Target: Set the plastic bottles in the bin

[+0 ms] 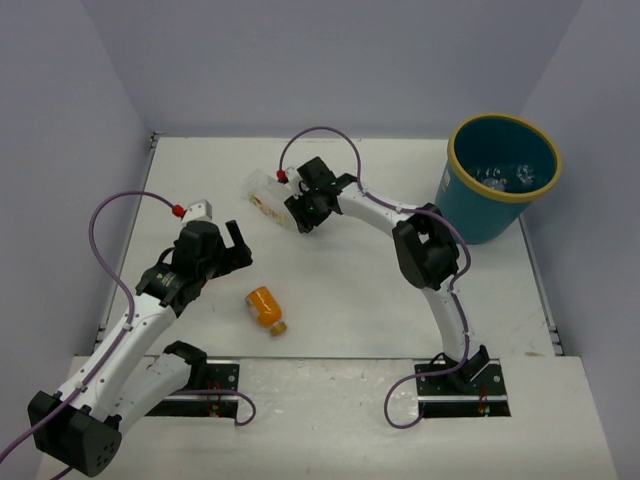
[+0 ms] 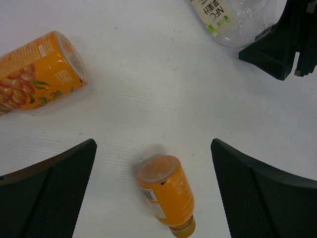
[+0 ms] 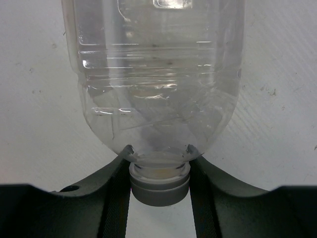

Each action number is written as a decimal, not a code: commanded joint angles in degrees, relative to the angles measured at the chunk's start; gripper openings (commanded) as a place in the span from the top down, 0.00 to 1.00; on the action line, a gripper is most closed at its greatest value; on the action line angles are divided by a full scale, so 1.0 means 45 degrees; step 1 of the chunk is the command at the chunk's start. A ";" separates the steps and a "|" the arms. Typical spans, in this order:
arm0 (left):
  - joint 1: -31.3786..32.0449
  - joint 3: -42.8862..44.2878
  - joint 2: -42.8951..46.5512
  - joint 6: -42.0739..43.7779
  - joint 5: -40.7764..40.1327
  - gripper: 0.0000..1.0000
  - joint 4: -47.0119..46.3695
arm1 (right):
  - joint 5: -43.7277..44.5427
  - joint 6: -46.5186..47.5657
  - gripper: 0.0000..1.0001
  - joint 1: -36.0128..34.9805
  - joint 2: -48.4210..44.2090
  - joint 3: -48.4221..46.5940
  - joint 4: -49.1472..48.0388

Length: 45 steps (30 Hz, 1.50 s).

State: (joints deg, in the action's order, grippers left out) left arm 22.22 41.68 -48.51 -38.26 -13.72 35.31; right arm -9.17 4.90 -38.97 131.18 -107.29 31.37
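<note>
My right gripper point(image 1: 301, 212) is shut on the neck of a clear plastic bottle point(image 1: 264, 191) with a pale label, at the far middle of the table. In the right wrist view the jaws point(image 3: 159, 166) clamp just above its grey cap, and the bottle's body point(image 3: 158, 74) points away. My left gripper point(image 1: 236, 246) is open and empty, above an orange bottle point(image 1: 266, 308) that lies on its side. In the left wrist view that bottle point(image 2: 166, 193) lies between my open fingers point(image 2: 59, 193). A second orange bottle point(image 2: 37, 72) lies at the upper left there. The teal bin point(image 1: 487, 214) stands far right, bottles inside.
The right arm's black gripper point(image 2: 287, 39) and its clear bottle point(image 2: 225, 17) show at the top of the left wrist view. White walls close the table on the left, back and right. The table's front edge runs just beyond the arm bases.
</note>
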 commanded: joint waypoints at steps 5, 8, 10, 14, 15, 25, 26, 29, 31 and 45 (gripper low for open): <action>0.0043 0.0087 0.0172 0.0202 -0.0194 0.00 -0.0118 | 0.0064 -0.0393 0.89 -0.0057 -0.2606 0.0915 -0.1325; 0.0043 0.0052 0.0253 0.0182 -0.0194 0.00 -0.0133 | 0.0353 -0.0645 0.93 -0.0070 -0.4248 0.1759 -0.1993; 0.0043 0.0009 0.0272 0.0176 -0.0169 0.00 -0.0171 | 0.0832 -0.0857 0.94 -0.0045 -0.5027 0.2090 -0.2126; 0.0043 -0.0025 0.0290 0.0145 -0.0138 0.00 -0.0171 | 0.1888 -0.0982 1.00 -0.0017 -0.6373 0.2540 -0.2256; 0.0043 -0.0025 0.0292 0.0143 -0.0136 0.00 -0.0171 | 0.2128 -0.0990 1.00 0.0018 -0.6689 0.2633 -0.2250; 0.0043 -0.0064 0.0547 0.0123 -0.0157 0.00 -0.0151 | 0.5352 -0.3078 1.00 0.2008 -1.0380 0.3758 -0.2174; 0.0043 -0.0064 0.0561 0.0123 -0.0170 0.00 -0.0151 | 0.5314 -0.3507 1.00 0.2558 -1.0824 0.3920 -0.2041; 0.0063 -0.0064 0.0565 0.0123 -0.0175 0.00 -0.0156 | 0.5854 -0.4166 1.00 0.3783 -1.1774 0.4360 -0.1618; 0.0061 -0.0062 0.0565 0.0123 -0.0175 0.00 -0.0169 | 0.6747 -0.4483 1.00 0.4676 -1.2602 0.4806 -0.1285; 0.0043 0.0011 0.0448 0.0081 -0.0312 0.00 -0.0037 | 0.8795 -0.5783 0.91 0.7986 -1.3956 0.6139 -0.0354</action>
State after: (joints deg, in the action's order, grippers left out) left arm 22.26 41.52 -46.61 -38.30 -13.76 35.35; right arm 27.65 -18.47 -4.62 68.97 -80.16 29.08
